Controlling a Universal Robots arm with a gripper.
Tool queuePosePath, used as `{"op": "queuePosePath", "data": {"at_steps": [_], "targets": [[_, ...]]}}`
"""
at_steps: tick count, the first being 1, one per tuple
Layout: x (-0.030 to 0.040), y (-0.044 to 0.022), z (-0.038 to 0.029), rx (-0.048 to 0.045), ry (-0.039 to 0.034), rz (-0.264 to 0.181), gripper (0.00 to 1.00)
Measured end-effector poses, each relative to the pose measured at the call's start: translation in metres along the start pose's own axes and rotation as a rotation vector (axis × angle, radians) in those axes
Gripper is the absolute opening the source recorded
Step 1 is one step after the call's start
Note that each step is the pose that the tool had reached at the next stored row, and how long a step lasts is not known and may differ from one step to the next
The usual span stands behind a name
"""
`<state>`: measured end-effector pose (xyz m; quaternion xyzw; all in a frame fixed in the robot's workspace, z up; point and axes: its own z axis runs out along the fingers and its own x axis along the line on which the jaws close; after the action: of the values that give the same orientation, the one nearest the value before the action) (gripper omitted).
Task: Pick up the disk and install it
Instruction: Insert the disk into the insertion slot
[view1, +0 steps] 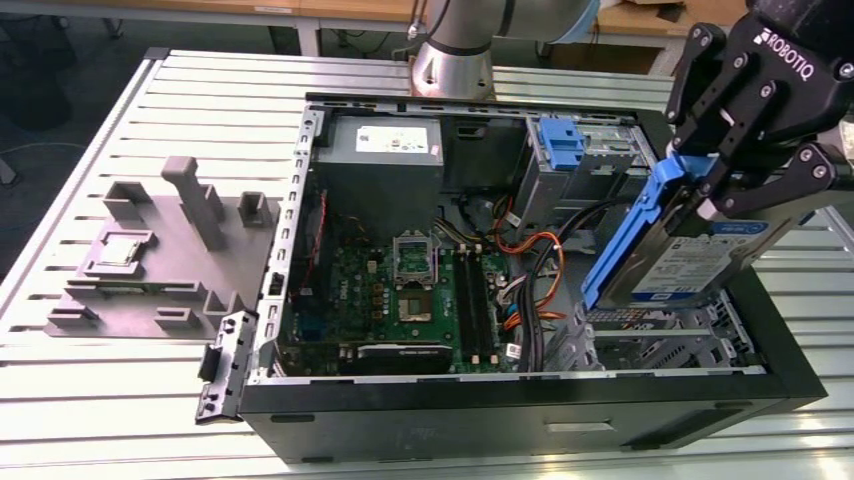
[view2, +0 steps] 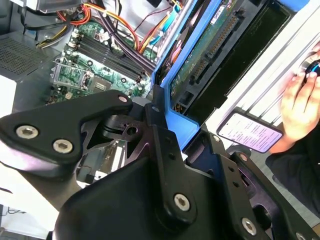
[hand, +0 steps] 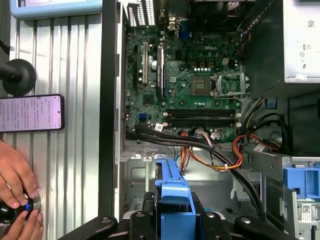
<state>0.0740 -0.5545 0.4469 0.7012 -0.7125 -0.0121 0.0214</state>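
The disk (view1: 705, 255) hangs tilted over the open computer case (view1: 534, 405), at the exterior view's right, with its labelled face and one blue side rail showing. The gripper (view1: 742, 188) pinches it by the upper end, fingers pressed against its two sides. The disk's lower end sits just above the metal drive bay (view1: 654, 345). In the second wrist view the disk's circuit-board underside (view2: 220, 45) shows.

Inside the case lie the green motherboard (view1: 400, 290), orange cables (view1: 541, 262), a grey power supply (view1: 380, 145) and a bare blue bracket (view1: 561, 145). The case stands on a slatted metal table (view1: 80, 400), beside a grey fixture (view1: 160, 250). In the first wrist view a phone (hand: 31, 113) lies on the table near a person's hand (hand: 15, 175).
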Motion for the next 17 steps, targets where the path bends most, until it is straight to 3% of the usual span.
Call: {"op": "queuePosePath", "data": {"at_steps": [7, 17], "targets": [[0.0053, -0.0047, 0.0045, 0.0, 0.0, -0.001, 0.36], [0.0061, -0.006, 0.0115, 0.0, 0.0001, -0.001, 0.36]]}}
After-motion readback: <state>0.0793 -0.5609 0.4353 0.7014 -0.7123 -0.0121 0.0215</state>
